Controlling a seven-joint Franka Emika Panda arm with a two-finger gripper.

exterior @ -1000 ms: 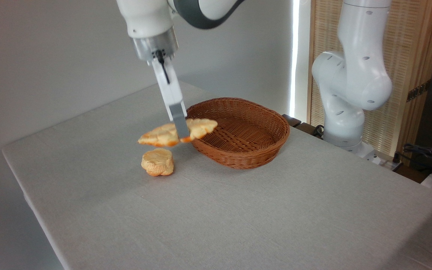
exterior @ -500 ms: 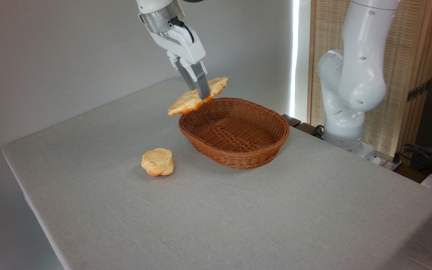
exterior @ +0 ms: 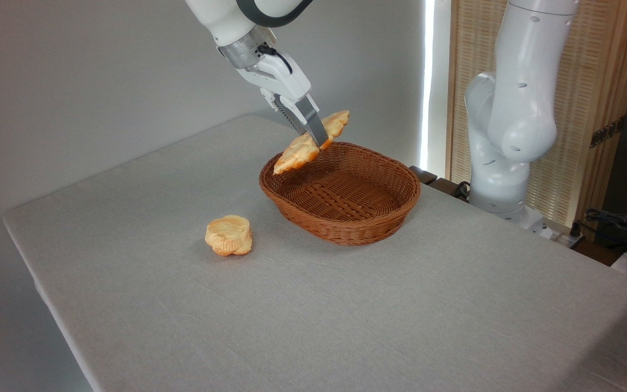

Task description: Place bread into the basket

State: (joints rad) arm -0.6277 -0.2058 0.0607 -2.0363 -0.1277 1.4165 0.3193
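Two fingers [exterior: 319, 139] of mine pinch the flat golden braided loaf [exterior: 309, 142] mid-length; released now, its low end below them may catch the oval brown wicker basket's [exterior: 346, 226] rim.

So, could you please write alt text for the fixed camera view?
A robot gripper holds a flat braided bread, tilted, above the left end of an empty wicker basket. A small round bun sits on the grey table to the basket's left.

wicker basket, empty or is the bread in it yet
Empty. The reddish-brown oval wicker basket shows only bare weave; the flat braided loaf hangs tilted above its rim, clamped in the gripper.
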